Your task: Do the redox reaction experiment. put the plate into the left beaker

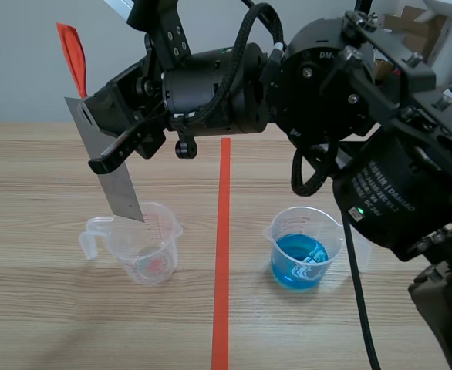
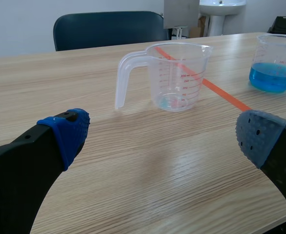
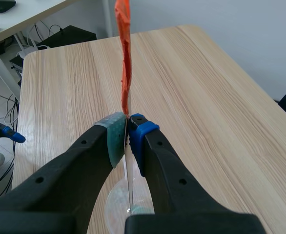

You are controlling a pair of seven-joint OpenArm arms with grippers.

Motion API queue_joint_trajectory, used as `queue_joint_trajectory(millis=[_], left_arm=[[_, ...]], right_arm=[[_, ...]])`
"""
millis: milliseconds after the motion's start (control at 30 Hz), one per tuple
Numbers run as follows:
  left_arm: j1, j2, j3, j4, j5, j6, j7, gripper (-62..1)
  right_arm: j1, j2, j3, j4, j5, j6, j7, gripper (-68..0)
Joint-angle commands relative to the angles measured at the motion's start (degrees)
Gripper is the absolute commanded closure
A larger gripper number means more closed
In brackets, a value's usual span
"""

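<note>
A grey metal plate (image 1: pixel 110 166) with an orange tape tag (image 1: pixel 73 54) at its top hangs tilted, and my right gripper (image 1: pixel 106 158) is shut on it after reaching across from the right. The plate's lower end hovers just above the mouth of the left beaker (image 1: pixel 145 247), a clear one with a handle and a reddish trace at its bottom. The right wrist view shows the plate (image 3: pixel 130 187) edge-on, pinched in the right gripper (image 3: pixel 127 139), beaker (image 3: pixel 116 202) below. My left gripper (image 2: pixel 167 141) hovers open and low above the table's edge, with the left beaker (image 2: pixel 174 75) ahead and the plate (image 2: pixel 181 12) above it.
A second clear beaker (image 1: pixel 301 250) with blue liquid (image 2: pixel 277 63) stands right of the orange-red line; it also shows ahead-right of the left gripper. A dark chair (image 2: pixel 109 29) stands past the table's edge. Bare wood lies around both beakers.
</note>
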Motion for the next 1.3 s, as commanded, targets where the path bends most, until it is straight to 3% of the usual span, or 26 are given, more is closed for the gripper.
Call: queue_joint_trajectory(millis=[0, 267, 1267], left_arm=[[0.6, -0.5, -0.2, 0.7, -0.4, 0.0, -0.9, -62.3], [0.6, -0.5, -0.2, 0.7, -0.4, 0.0, -0.9, -62.3], [0.6, -0.5, -0.2, 0.7, -0.4, 0.0, -0.9, -62.3]], right_arm=[[0.9, 0.0, 0.5, -0.6, 0.3, 0.0, 1.7, -0.6], [0.9, 0.0, 0.5, -5.7, -0.9, 0.2, 5.6, -0.6], [0.9, -0.2, -3.5, -21.7, -12.7, 1.5, 25.6, -0.6]])
